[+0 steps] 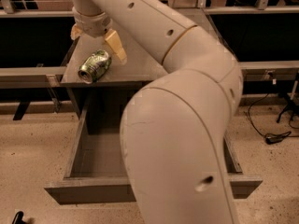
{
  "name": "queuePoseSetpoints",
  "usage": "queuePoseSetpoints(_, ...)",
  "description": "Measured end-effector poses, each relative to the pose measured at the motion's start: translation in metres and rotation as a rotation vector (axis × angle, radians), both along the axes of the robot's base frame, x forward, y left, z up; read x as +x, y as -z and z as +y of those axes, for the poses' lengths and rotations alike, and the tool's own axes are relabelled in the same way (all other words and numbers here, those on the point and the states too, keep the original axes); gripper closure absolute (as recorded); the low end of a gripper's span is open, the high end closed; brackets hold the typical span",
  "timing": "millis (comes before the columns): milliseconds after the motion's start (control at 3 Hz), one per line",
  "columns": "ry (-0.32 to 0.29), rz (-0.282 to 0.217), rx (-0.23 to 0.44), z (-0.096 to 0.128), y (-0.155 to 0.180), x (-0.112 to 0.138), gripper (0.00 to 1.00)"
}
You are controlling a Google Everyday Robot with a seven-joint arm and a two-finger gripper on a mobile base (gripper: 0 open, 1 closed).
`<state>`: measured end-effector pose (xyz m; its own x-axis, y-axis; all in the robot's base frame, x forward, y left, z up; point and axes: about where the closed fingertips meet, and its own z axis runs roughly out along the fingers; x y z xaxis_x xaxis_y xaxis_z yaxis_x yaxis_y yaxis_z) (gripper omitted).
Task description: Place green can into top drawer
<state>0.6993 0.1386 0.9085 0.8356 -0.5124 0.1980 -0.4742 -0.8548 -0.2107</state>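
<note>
The green can (95, 66) lies on its side at the front left of the grey cabinet top (140, 62), its silver end facing the front edge. My gripper (96, 40) hangs open just behind and above the can, one tan finger (115, 45) to the can's right, the other finger (74, 31) to its left. It holds nothing. The top drawer (88, 157) is pulled out below the cabinet top. My arm (187, 125) hides its middle and right side, and its knob.
Black cables (268, 125) lie on the speckled floor at the right. Grey rails (28, 73) run to both sides of the cabinet. A dark object (17, 217) lies at the bottom left corner.
</note>
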Motion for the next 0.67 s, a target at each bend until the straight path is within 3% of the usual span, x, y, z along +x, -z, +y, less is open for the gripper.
queuePoseSetpoints(333, -0.059, 0.019, -0.037, 0.023, 0.027, 0.010, 0.00)
queuePoseSetpoints(667, -0.099, 0.070, -0.037, 0.032, 0.048, 0.012, 0.25)
